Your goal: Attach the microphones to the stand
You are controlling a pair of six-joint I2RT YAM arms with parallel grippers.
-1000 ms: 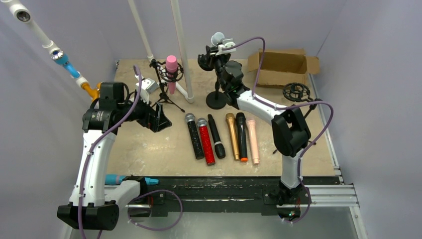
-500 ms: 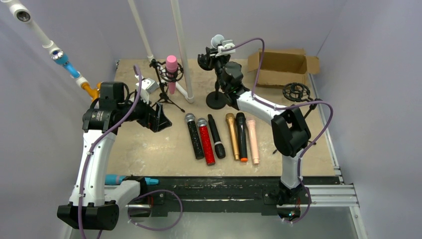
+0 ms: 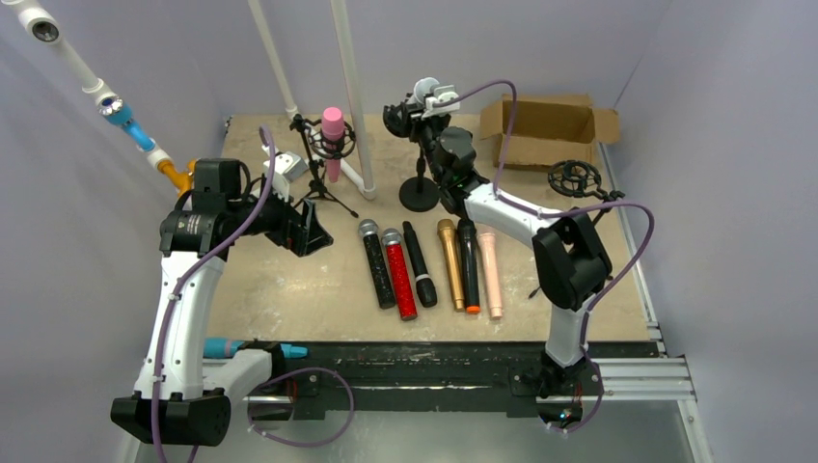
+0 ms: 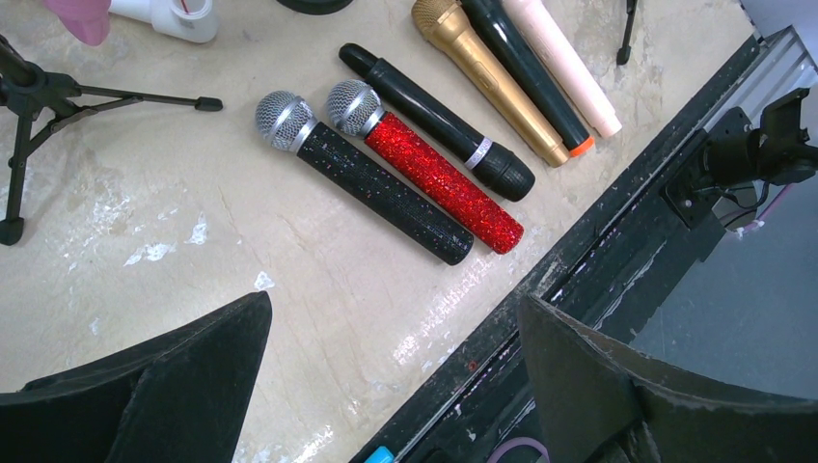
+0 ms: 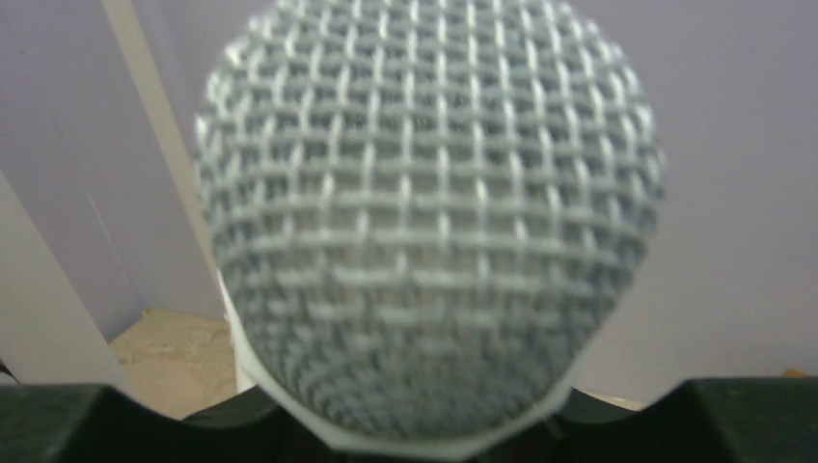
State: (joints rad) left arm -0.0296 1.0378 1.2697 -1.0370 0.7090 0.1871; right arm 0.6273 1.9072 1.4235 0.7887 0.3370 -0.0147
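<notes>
A white microphone with a silver mesh head (image 5: pixel 429 212) stands upright at the top of the black round-based stand (image 3: pixel 420 195). My right gripper (image 3: pixel 417 108) sits round its body just under the head, and whether the jaws still press on it is hidden. A pink microphone (image 3: pixel 333 130) is mounted on a small tripod stand (image 3: pixel 323 188). Several microphones lie side by side on the table: black glitter (image 4: pixel 381 188), red glitter (image 4: pixel 439 183), black (image 4: pixel 439 121), gold (image 4: pixel 492 82), black with an orange end (image 3: pixel 469 265) and peach (image 3: pixel 490 275). My left gripper (image 4: pixel 395 304) hovers open left of them, holding nothing.
An open cardboard box (image 3: pixel 545 130) sits at the back right, with a black shock-mount stand (image 3: pixel 576 178) in front of it. White PVC pipes (image 3: pixel 349 87) rise at the back. A blue object (image 3: pixel 227 347) lies by the left arm's base on the black front rail (image 3: pixel 424 362).
The right arm's elbow has shifted slightly to the right while its wrist stays at the stand's top with the white microphone. The left arm has not moved.
</notes>
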